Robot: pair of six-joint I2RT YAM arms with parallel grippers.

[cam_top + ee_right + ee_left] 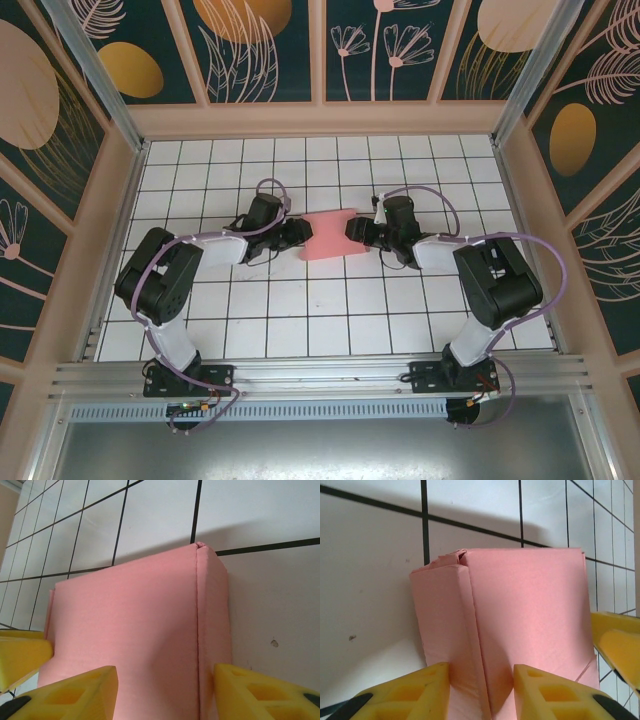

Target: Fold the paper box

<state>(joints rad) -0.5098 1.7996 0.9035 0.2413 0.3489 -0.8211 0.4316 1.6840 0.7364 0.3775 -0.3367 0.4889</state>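
Both grippers close in on the ends of the paper box (330, 237) in the middle of the table (300, 320).

The pink box lies flat on the white tiles, midway between the table's left and right edges and slightly nearer its far edge. The left gripper (303, 237) is at the box's left end and the right gripper (352, 232) at its right end. In the left wrist view the left gripper's jaws stand partly apart, with a raised fold (451, 630) of the box between them. In the right wrist view the right gripper's jaws stand wider, flanking the box's corner edge (199, 630). For both, I cannot tell whether the yellow fingers (75, 695) actually press the card.
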